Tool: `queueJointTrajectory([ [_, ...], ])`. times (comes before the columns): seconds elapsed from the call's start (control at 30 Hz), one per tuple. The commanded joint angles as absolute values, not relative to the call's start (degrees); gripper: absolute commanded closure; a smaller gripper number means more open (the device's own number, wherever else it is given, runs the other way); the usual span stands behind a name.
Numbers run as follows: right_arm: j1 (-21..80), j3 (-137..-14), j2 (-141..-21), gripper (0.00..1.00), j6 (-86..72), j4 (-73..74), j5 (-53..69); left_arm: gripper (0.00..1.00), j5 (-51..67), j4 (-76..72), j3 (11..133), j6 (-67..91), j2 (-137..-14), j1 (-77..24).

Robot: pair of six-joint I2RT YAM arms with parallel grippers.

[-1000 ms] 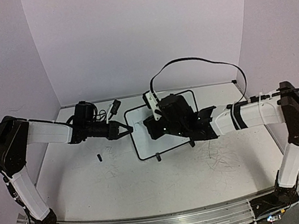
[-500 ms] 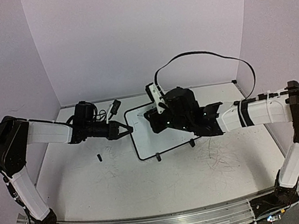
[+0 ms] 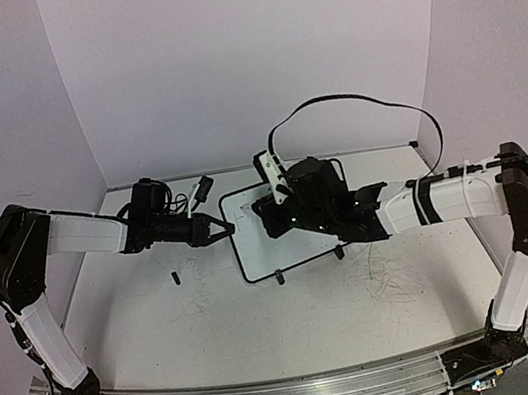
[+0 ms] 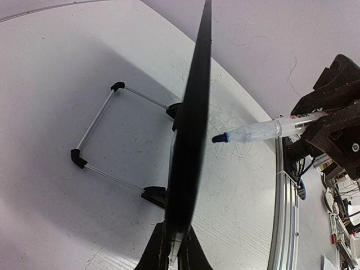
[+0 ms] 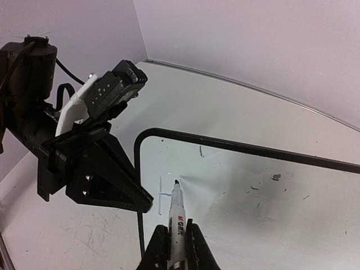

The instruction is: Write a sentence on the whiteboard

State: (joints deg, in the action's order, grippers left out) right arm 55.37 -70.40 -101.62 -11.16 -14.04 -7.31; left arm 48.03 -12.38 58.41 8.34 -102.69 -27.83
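the right gripper [image 5: 175, 233] clamped the marker [image 5: 178, 216], tip close to the whiteboard [image 5: 253, 185] beside a blue stroke [image 5: 162, 197], while the left gripper [image 4: 173, 247] pinched the whiteboard's left edge.

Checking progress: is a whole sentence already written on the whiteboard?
No, the whiteboard shows only a few short blue strokes beside the marker.
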Motion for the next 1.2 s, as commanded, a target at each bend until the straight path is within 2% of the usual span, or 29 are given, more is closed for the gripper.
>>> queueJointTrajectory([
  [0.0, 55.3, -73.0, -102.6, 1.00, -10.7, -15.5, -7.5, 1.00, 47.2, -8.8, 59.0, 8.1, -100.6, -27.5],
  [1.17, 55.3, -72.9, -103.7, 1.00, -11.8, -12.2, -9.8, 1.00, 46.9, -8.7, 59.0, 7.9, -100.1, -27.5],
])
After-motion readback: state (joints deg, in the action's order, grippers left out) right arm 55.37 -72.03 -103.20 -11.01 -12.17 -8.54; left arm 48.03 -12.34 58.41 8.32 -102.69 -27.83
